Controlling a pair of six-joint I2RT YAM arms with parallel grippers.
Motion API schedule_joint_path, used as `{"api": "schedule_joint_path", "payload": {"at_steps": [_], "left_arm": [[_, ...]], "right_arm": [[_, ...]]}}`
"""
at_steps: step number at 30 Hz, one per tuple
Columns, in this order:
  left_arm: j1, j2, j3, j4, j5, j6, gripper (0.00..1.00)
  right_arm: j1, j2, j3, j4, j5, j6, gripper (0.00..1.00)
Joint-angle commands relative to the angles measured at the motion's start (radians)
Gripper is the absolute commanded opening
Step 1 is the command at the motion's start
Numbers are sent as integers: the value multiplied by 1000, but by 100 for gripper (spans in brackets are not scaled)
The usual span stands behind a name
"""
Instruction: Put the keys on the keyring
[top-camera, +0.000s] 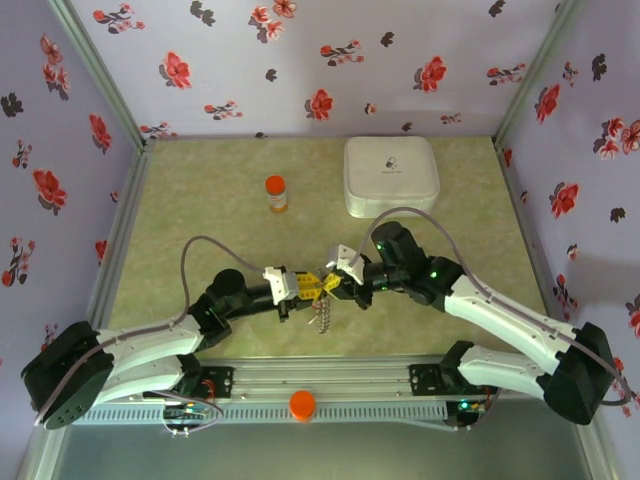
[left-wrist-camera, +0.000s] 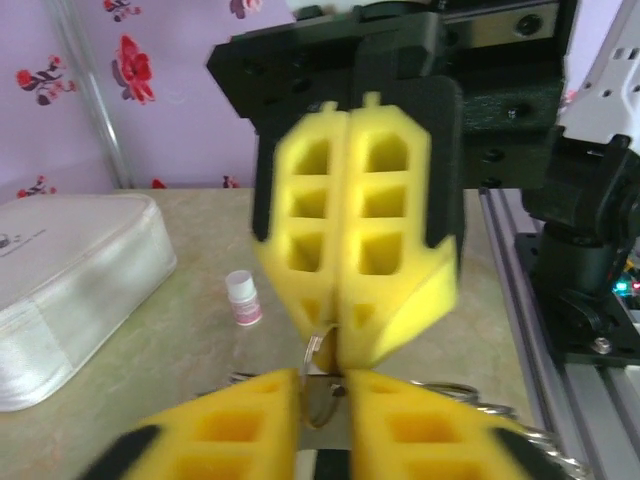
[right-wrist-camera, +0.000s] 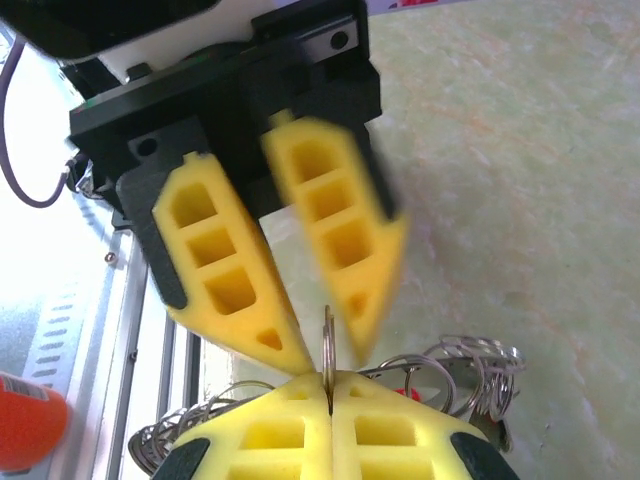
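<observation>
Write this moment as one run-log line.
left pincer: open | right pincer: shut on keyring | keyring: loops under both pincers | pincers: tip to tip

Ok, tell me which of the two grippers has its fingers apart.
The left gripper: in the right wrist view its yellow fingers stand apart, while the right gripper has its own pressed together on a thin metal ring.

The grey, coiled keyring hangs just below frame centre, with a red-headed key among its loops.
</observation>
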Motion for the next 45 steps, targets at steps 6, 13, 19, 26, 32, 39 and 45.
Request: {"api": "schedule_joint_path", "payload": {"at_steps": [6, 13, 19, 26, 32, 39, 45], "left_arm": [[-10, -107, 116, -330, -80, 118, 37], [-22, -78, 168, -417, -72, 172, 32], [-22, -72, 193, -469, -53, 212, 35], [-23, -57, 200, -478, -31, 226, 29], [-29, -62, 207, -455, -28, 233, 17], [-32, -84, 207, -438, -11, 220, 3], [-32, -127, 166, -339, -42, 199, 0]], "right_arm": [[41, 39, 158, -277, 172, -190, 0], [87, 98, 235, -340, 223, -230, 0], [94, 107, 253, -333, 224, -226, 0], [94, 109, 257, -316, 205, -224, 0], [104, 111, 256, -304, 197, -225, 0], [105, 105, 255, -304, 196, -225, 0], [72, 25, 218, -200, 154, -138, 24]]}}
